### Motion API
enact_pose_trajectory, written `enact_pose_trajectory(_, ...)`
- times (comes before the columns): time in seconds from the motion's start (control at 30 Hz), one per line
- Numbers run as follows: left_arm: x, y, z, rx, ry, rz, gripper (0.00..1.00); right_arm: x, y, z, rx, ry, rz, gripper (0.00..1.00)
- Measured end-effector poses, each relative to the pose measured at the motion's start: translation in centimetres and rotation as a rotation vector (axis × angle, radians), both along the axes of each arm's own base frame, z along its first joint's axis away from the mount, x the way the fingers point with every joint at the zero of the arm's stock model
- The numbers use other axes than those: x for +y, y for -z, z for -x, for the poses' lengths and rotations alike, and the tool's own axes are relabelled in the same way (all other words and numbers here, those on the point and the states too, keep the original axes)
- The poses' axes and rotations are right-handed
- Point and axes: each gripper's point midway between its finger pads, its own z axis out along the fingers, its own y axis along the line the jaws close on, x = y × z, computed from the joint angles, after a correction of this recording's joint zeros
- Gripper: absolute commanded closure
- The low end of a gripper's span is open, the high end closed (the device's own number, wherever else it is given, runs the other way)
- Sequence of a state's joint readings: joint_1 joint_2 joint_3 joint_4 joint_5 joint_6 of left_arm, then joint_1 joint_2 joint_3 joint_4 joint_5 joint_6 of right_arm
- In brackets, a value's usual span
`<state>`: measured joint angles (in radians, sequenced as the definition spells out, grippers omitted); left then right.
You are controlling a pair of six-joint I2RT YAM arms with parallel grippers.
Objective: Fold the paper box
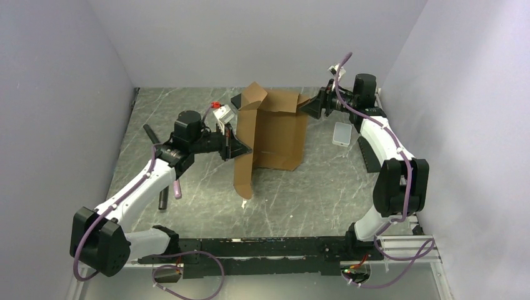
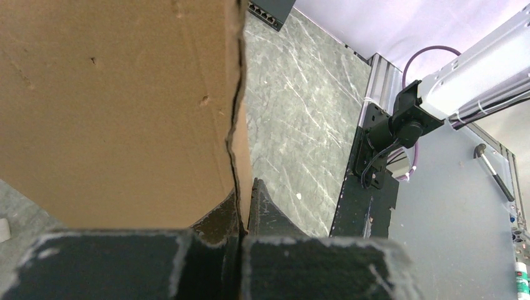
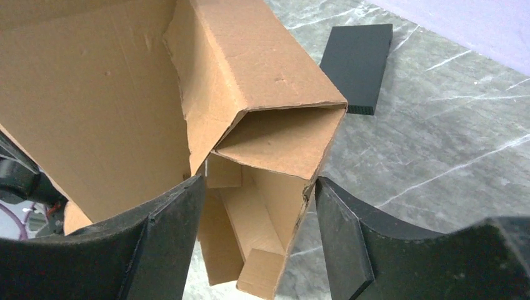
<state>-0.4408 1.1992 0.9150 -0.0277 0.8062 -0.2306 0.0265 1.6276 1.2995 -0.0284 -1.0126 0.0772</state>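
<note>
Handling: plain brown cardboard paper box [image 1: 275,128], frame centre, likely light, stiff, easily creased; grip flap edges.
Left pincer [image 2: 244,194]: clamped on flap edge.
Right pincer [image 3: 259,184]: parted, straddling folded wall.

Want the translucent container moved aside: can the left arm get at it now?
Probably not. The left gripper is shut on a flap of the paper box, and that box stands between it and the translucent container over on the right.
</note>
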Motion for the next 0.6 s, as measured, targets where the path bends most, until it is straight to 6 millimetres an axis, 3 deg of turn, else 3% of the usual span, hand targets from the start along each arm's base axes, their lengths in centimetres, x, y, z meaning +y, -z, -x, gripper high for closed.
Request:
enact_pose_trajectory(0.1, 0.0, 0.0, 0.0, 0.000, 0.000, 0.000, 1.00, -0.2, 0.4, -0.1, -0.010, -0.004, 0.025, 0.33)
enact_pose_trajectory(0.23, 0.0, 0.0, 0.0, 0.001, 0.000, 0.000, 1.00, -0.4, 1.2, -0.2, -0.017, 0.001, 0.059, 0.53)
enact_pose_trajectory(0.6, -0.1, 0.0, 0.4, 0.004, 0.022, 0.004, 1.00, -0.3, 2.1, -1.8, -0.023, 0.082, 0.126, 0.81)
